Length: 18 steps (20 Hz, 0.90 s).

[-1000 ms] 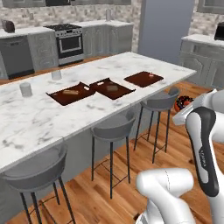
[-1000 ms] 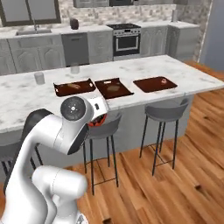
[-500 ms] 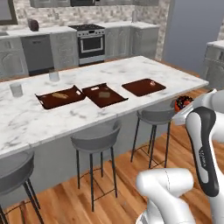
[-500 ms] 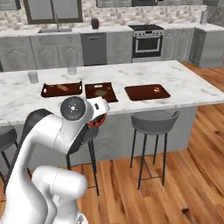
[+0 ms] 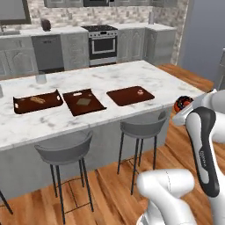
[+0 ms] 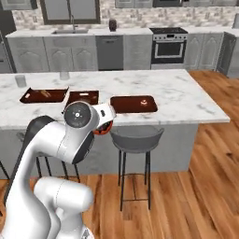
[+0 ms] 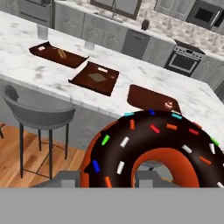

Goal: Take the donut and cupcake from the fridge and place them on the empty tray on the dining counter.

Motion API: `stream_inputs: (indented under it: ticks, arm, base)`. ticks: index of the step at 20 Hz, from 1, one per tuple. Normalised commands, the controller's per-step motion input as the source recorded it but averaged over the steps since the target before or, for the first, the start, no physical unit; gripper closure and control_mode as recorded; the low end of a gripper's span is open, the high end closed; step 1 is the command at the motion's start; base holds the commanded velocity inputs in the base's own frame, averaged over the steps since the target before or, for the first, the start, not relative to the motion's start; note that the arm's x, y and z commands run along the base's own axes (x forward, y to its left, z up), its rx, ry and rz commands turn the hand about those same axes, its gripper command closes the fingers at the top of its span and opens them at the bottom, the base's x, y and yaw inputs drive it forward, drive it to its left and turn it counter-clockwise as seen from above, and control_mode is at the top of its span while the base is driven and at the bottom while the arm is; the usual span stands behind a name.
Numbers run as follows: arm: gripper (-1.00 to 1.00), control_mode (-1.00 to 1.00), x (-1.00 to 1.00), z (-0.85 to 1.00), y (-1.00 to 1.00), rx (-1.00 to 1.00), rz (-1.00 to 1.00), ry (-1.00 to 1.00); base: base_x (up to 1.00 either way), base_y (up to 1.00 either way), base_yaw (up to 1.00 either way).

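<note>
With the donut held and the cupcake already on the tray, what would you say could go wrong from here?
1. The cupcake sits near one end of the tray; setting the donut down there may knock it over.
2. The board with the handle slot lies close beside the tray and looks alike, so the donut might land on it.
3. A stool stands under the dining counter edge; a low approach could clip it.

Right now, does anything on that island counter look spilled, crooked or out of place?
Nothing stands out. The cupcake sits upright on the flat tray, and the board and the raised-edge tray lie flat in a row on the dining counter. The gripper holds the donut short of the counter.
</note>
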Motion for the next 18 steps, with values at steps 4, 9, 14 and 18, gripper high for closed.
stream_inputs:
  ticks: [4,9,14,18]
  arm:
    - [1.00,1.00,0.00,0.00,0.00,0.00,0.00,0.00]
    - [1.00,1.00,0.00,0.00,0.00,0.00,0.00,0.00]
    - [1.00,1.00,0.00,0.00,0.00,0.00,0.00,0.00]
    - [1.00,1.00,0.00,0.00,0.00,0.00,0.00,0.00]
  base:
    - [0.29,-0.98,0.25]
    - [0.46,-0.80,0.24]
    - [0.98,-0.08,0.09]
    - [1.00,0.47,-0.01]
